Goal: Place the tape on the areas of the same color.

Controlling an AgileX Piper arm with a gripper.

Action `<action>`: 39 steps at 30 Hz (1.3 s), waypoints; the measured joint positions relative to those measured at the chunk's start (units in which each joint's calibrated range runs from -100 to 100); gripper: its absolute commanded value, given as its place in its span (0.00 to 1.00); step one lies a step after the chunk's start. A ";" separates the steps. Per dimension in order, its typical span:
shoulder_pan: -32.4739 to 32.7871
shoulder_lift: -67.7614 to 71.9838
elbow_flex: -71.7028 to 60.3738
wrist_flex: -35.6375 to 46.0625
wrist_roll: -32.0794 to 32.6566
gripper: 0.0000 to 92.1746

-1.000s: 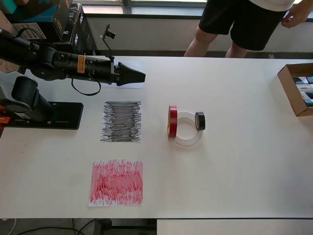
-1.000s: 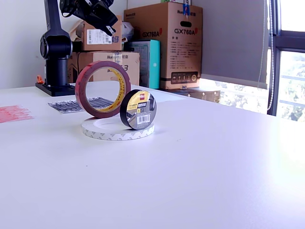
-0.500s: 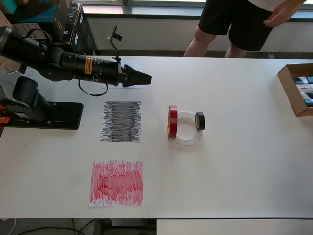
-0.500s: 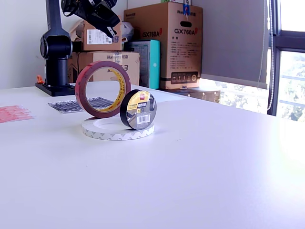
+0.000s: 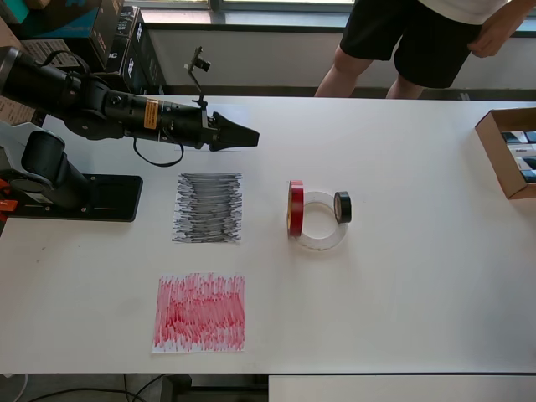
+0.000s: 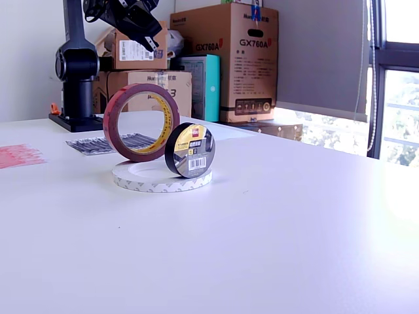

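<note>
A red roll (image 5: 296, 208) (image 6: 109, 124) stands on edge against a flat white ring (image 5: 322, 239) (image 6: 157, 182) near the table's middle. A small black roll (image 5: 342, 207) (image 6: 190, 150) stands on edge on the ring's other side. To their left in the overhead view lie the black scribbled sheet (image 5: 208, 208) (image 6: 105, 144) and, nearer the front edge, the red scribbled sheet (image 5: 200, 311) (image 6: 16, 156). My gripper (image 5: 251, 134) (image 6: 152, 38) hangs in the air beyond the black sheet, shut and holding nothing, well apart from the rolls. A white sheet is hard to tell from the table under it.
The arm's black base (image 5: 75, 197) sits at the overhead view's left edge. An open cardboard box (image 5: 509, 151) stands at the right edge. A person (image 5: 410, 42) stands behind the far side. Stacked cartons (image 6: 226, 62) fill the exterior view's background.
The gripper has moved a little to the overhead view's right and its wrist has turned. The rolls and sheets have not moved.
</note>
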 measured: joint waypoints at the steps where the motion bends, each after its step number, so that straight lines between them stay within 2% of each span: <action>1: 0.41 0.00 -0.40 0.00 0.00 0.00; 15: 0.24 -1.15 -1.12 -0.01 0.00 0.00; 28: -5.75 -1.15 -2.18 0.02 -0.09 0.00; 39: -8.27 -0.40 -2.18 0.02 -0.09 0.00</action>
